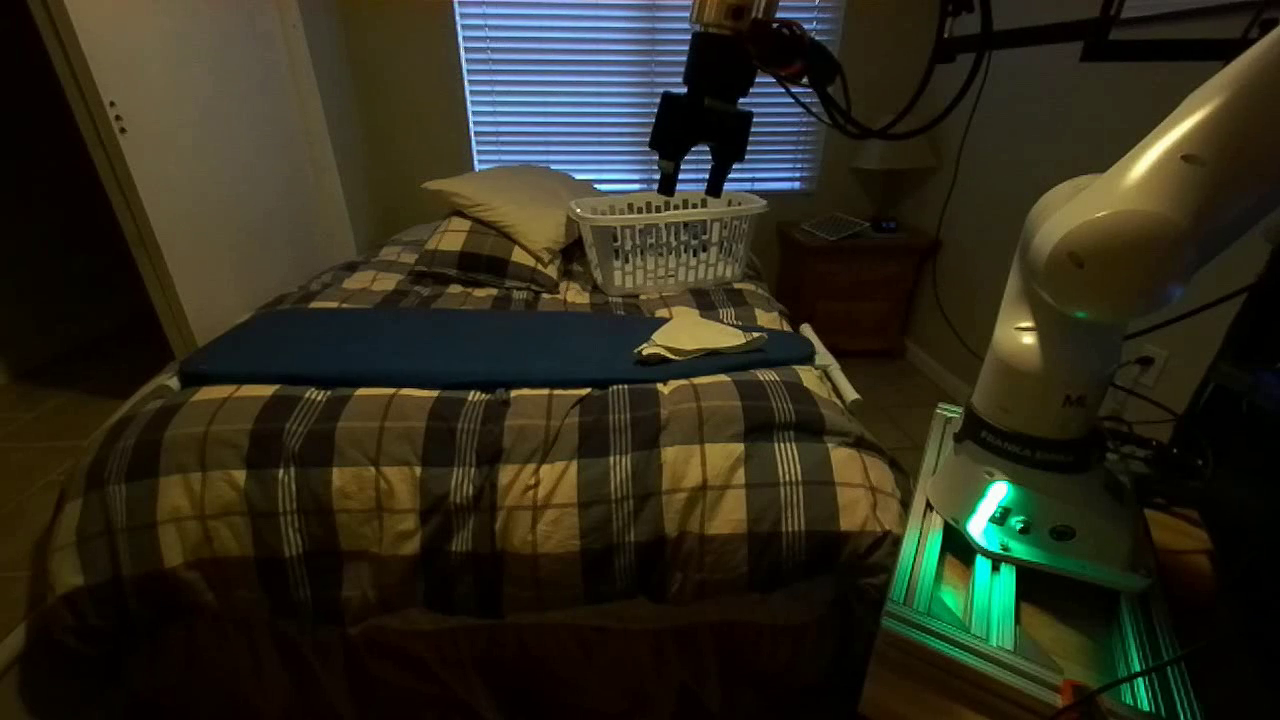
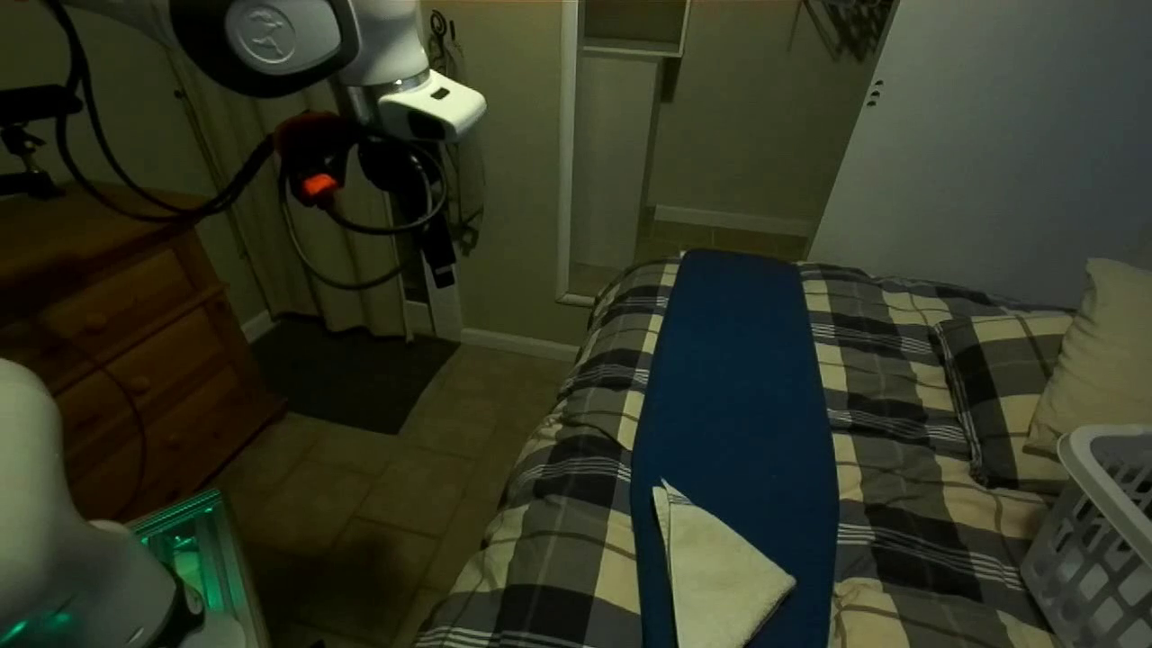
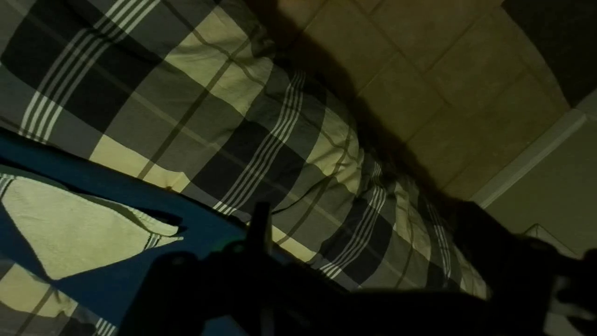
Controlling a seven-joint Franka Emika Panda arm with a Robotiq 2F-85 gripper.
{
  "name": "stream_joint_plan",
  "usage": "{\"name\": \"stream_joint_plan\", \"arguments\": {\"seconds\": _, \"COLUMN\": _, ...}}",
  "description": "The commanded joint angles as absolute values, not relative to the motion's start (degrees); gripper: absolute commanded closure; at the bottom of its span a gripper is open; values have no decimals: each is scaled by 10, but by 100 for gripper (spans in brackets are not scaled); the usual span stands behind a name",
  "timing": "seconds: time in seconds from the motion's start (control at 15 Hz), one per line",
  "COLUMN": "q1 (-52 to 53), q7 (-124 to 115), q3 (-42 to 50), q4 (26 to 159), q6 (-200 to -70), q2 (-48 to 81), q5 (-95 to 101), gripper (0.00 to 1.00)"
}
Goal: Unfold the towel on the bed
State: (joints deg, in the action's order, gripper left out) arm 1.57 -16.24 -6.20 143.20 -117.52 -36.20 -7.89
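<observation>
Towel [image 2: 722,576], folded, in every view, basket [image 1: 665,214] in both exterior views only, fingers [image 1: 717,178] spread.

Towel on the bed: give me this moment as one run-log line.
towel: folded, on long blue strip across bed | claw: open, empty, apart from towel | unfolding: not yet done

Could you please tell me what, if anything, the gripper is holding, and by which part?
Nothing: the gripper hangs open, and the towel lies apart from it.
</observation>
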Motion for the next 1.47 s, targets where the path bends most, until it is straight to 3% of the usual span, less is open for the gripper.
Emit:
{"name": "stream_joint_plan", "arguments": {"seconds": 0.0, "q1": -41, "q7": -220, "q3": -79, "q4": 1439, "q6": -1256, "q2": -318, "q5": -25, "gripper": 0}}
{"name": "stream_joint_plan", "arguments": {"seconds": 0.27, "q1": -122, "q7": -299, "q3": -79, "q4": 1439, "q6": -1363, "q2": -234, "q5": 70, "gripper": 0}}
{"name": "stream_joint_plan", "arguments": {"seconds": 0.47, "q1": -164, "q7": -364, "q3": -73, "q4": 1428, "q6": -1367, "q2": -168, "q5": 134, "gripper": 0}}
{"name": "stream_joint_plan", "arguments": {"seconds": 0.73, "q1": -149, "q7": -300, "q3": -12, "q4": 1429, "q6": -1382, "q2": -102, "q5": 114, "gripper": 0}}
{"name": "stream_joint_plan", "arguments": {"seconds": 1.2, "q1": -147, "q7": -120, "q3": 82, "q4": 1454, "q6": -1533, "q2": -43, "q5": 72, "gripper": 0}}
{"name": "stream_joint_plan", "arguments": {"seconds": 1.4, "q1": -144, "q7": -138, "q3": 88, "q4": 1448, "q6": -1517, "q2": -43, "q5": 89, "gripper": 0}}
